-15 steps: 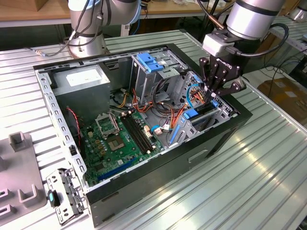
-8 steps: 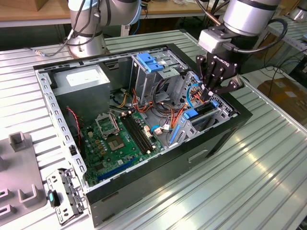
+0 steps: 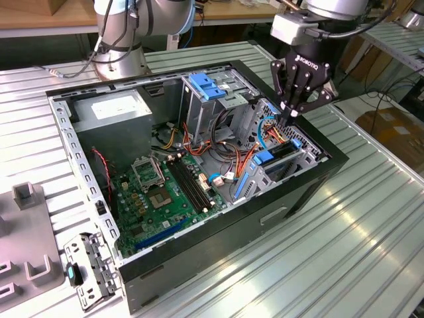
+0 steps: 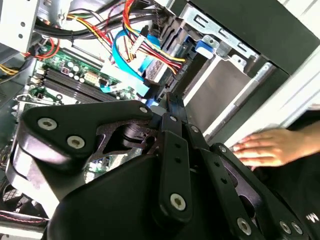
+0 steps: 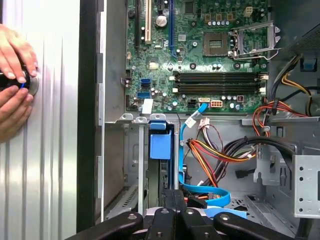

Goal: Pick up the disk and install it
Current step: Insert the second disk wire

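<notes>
1. The gripper (image 3: 292, 114) hangs over the drive bay at the case's front, fingers drawn together, nothing visibly held.
2. The disk (image 5: 161, 152) stands edgewise in the bay.
3. Judgement: press straight down, clear of the cables (image 5: 210, 160).

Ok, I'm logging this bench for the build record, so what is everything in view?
computer case: one, black, lying open on the ribbed metal table
motherboard: one, green, on the case floor
power supply: one, grey with white sticker, in a corner of the case
blue latch: one, atop the grey cage
cables: one bundle, red, orange, yellow and blue, beside the drive bay
disk: one, blue-railed, edge-on in the bay under the gripper
loose bracket: one, grey, on the table at the exterior view's left
hands: two, on the table beside the case
gripper: one, black, fingers shut, over the bay
</notes>
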